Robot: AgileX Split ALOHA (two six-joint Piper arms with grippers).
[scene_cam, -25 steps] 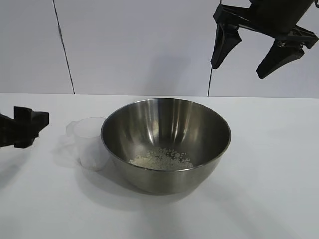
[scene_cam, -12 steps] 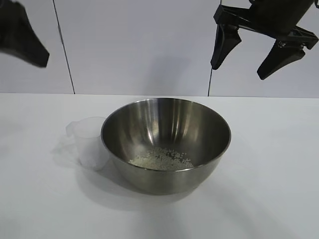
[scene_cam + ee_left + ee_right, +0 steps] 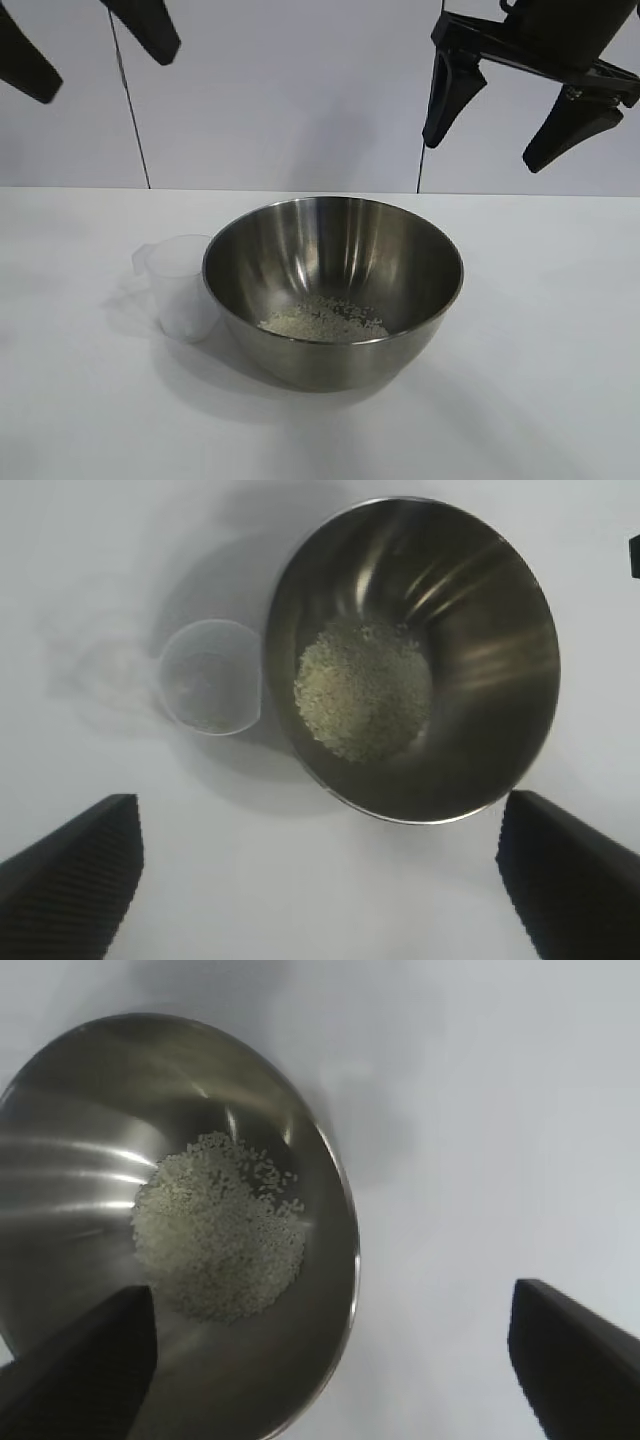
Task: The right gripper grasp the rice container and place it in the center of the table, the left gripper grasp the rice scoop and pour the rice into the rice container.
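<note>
The rice container point(image 3: 333, 286), a wide shiny steel bowl, stands mid-table with a heap of rice point(image 3: 322, 320) in its bottom. Touching its left side stands the rice scoop point(image 3: 180, 285), a translucent plastic cup, upright; it looks empty in the left wrist view point(image 3: 208, 677). My left gripper point(image 3: 95, 55) hangs high at the upper left, open, holding nothing. High above the bowl's right side, my right gripper point(image 3: 497, 128) is open and empty too. From the wrists, the bowl point(image 3: 410, 660) point(image 3: 180, 1220) and the rice point(image 3: 218, 1225) lie well below both.
The white table point(image 3: 540, 330) spreads flat around the bowl on all sides. A pale panelled wall point(image 3: 300, 90) stands behind it. Nothing else lies on the tabletop.
My left gripper has risen from table height at the far left up to the top left corner. The right gripper has spread slightly wider. Bowl and scoop have not moved.
</note>
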